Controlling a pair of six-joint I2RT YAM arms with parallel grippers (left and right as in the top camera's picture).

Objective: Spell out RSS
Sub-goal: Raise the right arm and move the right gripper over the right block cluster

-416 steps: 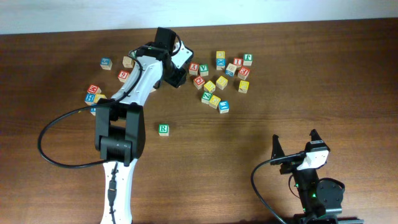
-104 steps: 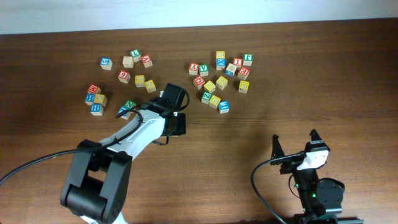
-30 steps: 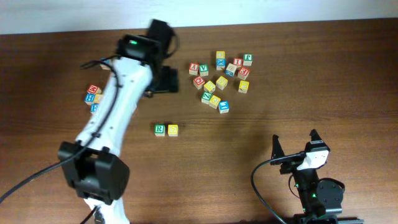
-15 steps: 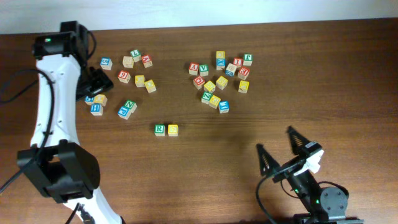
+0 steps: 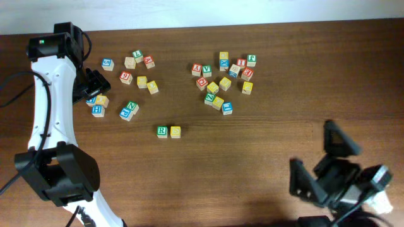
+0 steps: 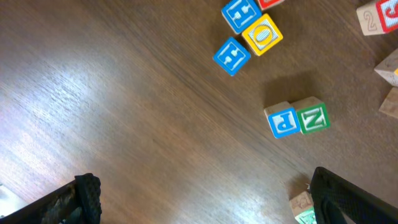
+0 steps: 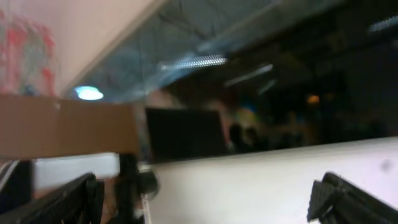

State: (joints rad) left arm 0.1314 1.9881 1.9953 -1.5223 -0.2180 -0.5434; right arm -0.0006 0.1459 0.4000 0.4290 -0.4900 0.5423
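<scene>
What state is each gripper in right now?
Left gripper: open, holding nothing.
Right gripper: open, holding nothing.

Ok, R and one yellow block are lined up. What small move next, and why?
Probably swing the open right hand toward the yellow blocks in the nearer right pile: the row has only the R block and one yellow block beside it, so a third is missing.

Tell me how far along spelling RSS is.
Done: the green R cube and one yellow cube sit side by side in a row, though the yellow letter is too small to read. In hand: nothing; the left gripper and right gripper are both open and empty. Left: the third letter, beside the yellow cube.
</scene>
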